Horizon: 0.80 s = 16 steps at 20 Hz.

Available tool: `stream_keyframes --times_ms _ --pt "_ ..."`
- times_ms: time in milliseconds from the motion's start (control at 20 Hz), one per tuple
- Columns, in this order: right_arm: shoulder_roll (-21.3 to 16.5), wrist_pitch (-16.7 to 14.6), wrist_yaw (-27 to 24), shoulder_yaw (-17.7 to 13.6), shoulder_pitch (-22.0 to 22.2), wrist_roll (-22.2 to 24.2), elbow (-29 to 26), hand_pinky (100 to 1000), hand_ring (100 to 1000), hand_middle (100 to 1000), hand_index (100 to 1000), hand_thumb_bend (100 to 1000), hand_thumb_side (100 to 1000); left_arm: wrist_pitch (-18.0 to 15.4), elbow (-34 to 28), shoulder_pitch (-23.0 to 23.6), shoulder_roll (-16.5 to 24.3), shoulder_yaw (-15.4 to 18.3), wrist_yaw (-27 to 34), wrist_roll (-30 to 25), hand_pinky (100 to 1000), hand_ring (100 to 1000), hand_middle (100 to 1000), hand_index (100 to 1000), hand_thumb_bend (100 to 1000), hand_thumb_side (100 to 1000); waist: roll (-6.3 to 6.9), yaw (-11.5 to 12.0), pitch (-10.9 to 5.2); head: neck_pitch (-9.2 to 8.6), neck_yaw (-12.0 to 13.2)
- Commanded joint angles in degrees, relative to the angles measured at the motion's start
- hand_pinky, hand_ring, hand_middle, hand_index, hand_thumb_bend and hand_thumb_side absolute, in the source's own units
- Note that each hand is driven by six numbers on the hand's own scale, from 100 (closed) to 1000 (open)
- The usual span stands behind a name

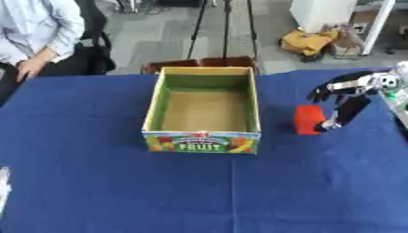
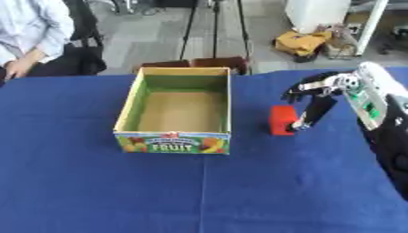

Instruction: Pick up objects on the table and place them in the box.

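Nearest me, the fruit box (image 1: 202, 136) sits empty on the blue table (image 1: 119, 191), while just right of it the right hand (image 1: 344, 98) reaches down, fingers spread around the red block (image 1: 308, 120), not yet lifted.

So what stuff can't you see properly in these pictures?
- Right hand and the red block: both views show the fingers reaching down beside the block, but blur hides whether they touch it.
- Left hand: in neither view, beyond the edges.
- Box: its near wall hides the front strip of the floor inside.
- Small print above "FRUIT" on the box front: too blurred to read.
- White thing: cut off by the left eye view's left edge.
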Motion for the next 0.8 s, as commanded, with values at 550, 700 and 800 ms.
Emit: stream_keyframes --times_ms 550,700,800 --pt "0.4 -0.1 3.7 0.2 -0.8 -0.5 2.1 798 910 846 959 453 365 0.4 -0.8 -0.6 0.8 0.1 0.3 0.0 721 858 834 937 100 937 -0.18 0.6 -0.17 -0.85 -0.4" --pt "0.8 -0.2 4.1 0.1 -0.6 -1.8 2.8 790 904 842 944 445 363 0.5 -0.8 -0.7 0.8 0.1 0.4 0.0 720 858 833 937 100 937 -0.1 0.8 -0.01 -0.92 -0.6" --pt "1.1 -0.2 4.1 0.0 -0.5 -2.5 3.1 785 900 840 935 446 362 0.5 -0.8 -0.7 0.8 0.1 0.4 0.0 720 858 833 937 100 937 -0.09 0.8 0.05 -0.97 -0.6"
